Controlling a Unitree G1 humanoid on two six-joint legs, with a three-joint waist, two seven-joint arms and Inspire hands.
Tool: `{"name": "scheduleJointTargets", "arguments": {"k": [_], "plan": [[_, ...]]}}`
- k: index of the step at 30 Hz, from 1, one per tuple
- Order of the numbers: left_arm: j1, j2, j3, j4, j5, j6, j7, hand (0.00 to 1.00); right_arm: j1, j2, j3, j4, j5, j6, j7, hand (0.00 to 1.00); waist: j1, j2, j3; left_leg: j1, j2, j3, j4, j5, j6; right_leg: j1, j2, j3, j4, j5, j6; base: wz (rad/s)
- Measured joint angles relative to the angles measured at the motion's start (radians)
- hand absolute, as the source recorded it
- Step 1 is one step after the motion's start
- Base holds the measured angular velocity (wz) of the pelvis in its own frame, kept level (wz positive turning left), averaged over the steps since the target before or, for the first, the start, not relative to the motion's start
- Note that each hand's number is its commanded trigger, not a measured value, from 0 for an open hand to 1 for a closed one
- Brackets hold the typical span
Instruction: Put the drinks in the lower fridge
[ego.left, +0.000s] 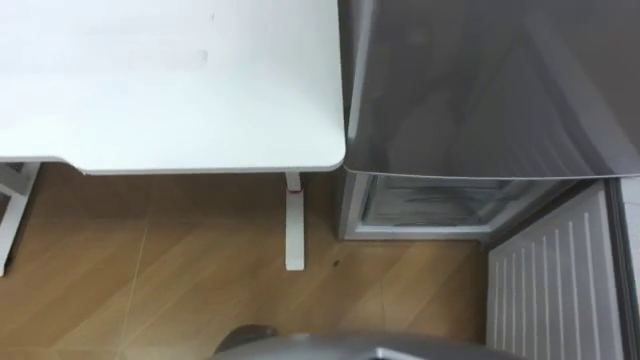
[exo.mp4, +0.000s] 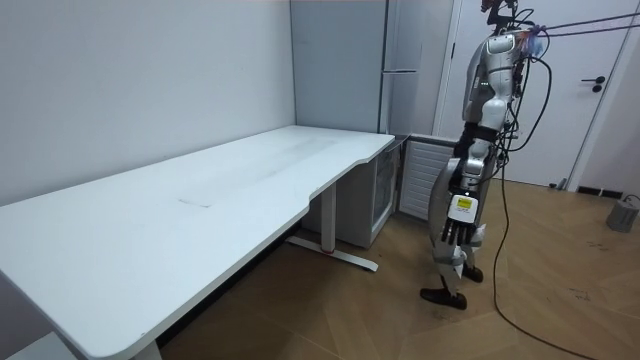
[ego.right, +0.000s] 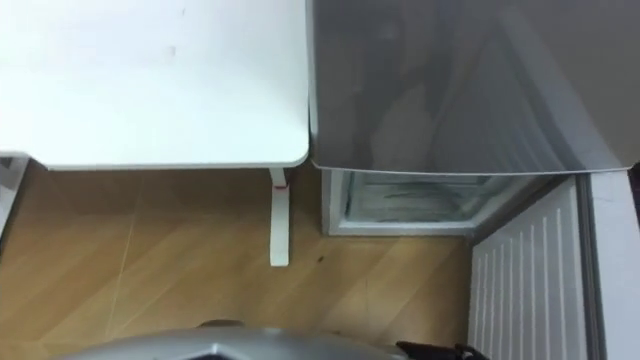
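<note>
I stand on the wooden floor facing a tall grey fridge (ego.left: 480, 90) beside the white table's end. Its lower compartment (ego.left: 430, 205) is open and shows a pale shelf inside. The lower door (ego.left: 545, 290), white and ribbed on its inner face, is swung out to my right. In the room view the fridge (exo.mp4: 400, 60) rises at the back, with the open lower door (exo.mp4: 420, 180) just ahead of my legs. My left hand (exo.mp4: 457, 228) hangs by my thigh with relaxed fingers and holds nothing.
A long white table (ego.left: 170, 80) fills the left, its leg (ego.left: 294, 225) standing close to the fridge. In the room view a small grey container (exo.mp4: 622, 212) sits on the floor at the right, near a white room door (exo.mp4: 600, 90).
</note>
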Motion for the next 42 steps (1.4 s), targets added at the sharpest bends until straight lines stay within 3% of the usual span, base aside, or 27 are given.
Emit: {"name": "scheduleJointTargets", "arguments": {"k": [8,14,18,23,25,31,36,42], "plan": [[-0.010,-0.014,0.000,-0.007,0.079,0.017,-0.003,0.00,-0.021,-0.003,-0.008,-0.039,-0.096,0.023,-0.010,0.00,-0.010,-0.007,-0.0006,0.027,0.005,0.021,-0.015,0.011,-0.001,0.003,0.001,0.027,0.005,0.003,-0.005,-0.09],[-0.020,-0.013,0.023,-0.017,0.107,0.015,-0.010,0.00,-0.029,-0.003,-0.010,-0.147,-0.234,0.043,-0.048,0.00,-0.015,-0.029,-0.0001,0.033,0.009,0.033,-0.015,0.011,-0.001,0.002,0.005,0.049,0.005,0.006,-0.010,-0.09],[-0.014,-0.009,0.088,-0.020,0.106,0.006,-0.007,0.00,-0.031,-0.005,-0.112,-0.307,-0.330,0.043,-0.099,0.00,-0.040,-0.053,0.0003,0.031,0.011,0.036,-0.015,0.011,-0.001,-0.002,0.007,0.053,0.005,0.007,-0.010,-0.01],[-0.009,0.004,0.111,-0.028,0.107,-0.002,-0.008,0.00,-0.024,-0.018,-0.201,-0.500,-0.407,0.032,-0.186,0.00,-0.052,-0.067,0.0015,0.041,0.013,0.052,-0.021,0.011,-0.001,-0.004,0.007,0.070,0.002,0.007,-0.010,-0.10],[-0.009,0.008,0.117,-0.035,0.110,-0.004,-0.008,0.00,-0.004,-0.025,-0.231,-0.634,-0.458,0.025,-0.226,0.00,-0.061,-0.060,-0.0028,0.040,0.013,0.061,-0.027,0.011,-0.001,-0.015,0.006,0.079,0.003,0.008,-0.010,-0.12],[-0.001,0.010,0.163,-0.038,0.185,-0.033,-0.006,0.00,0.019,-0.038,-0.300,-0.762,-0.550,0.004,-0.315,0.00,-0.074,-0.053,-0.0098,0.050,0.012,0.076,-0.052,0.011,-0.001,-0.027,0.006,0.101,0.005,0.009,-0.008,-0.12],[0.044,0.011,0.191,-0.041,0.197,-0.050,0.007,0.00,0.038,-0.040,-0.373,-0.787,-0.543,-0.038,-0.419,0.00,-0.096,-0.056,-0.0088,0.082,0.011,0.081,-0.070,0.014,-0.006,-0.012,0.007,0.105,0.004,0.009,-0.008,-0.06],[0.064,0.011,0.212,-0.043,0.201,-0.054,0.005,0.00,0.057,-0.040,-0.394,-0.786,-0.528,-0.048,-0.456,0.00,-0.095,-0.061,-0.0090,0.099,0.012,0.100,-0.084,0.017,-0.009,-0.014,0.007,0.127,0.003,0.009,-0.008,-0.13]]}}
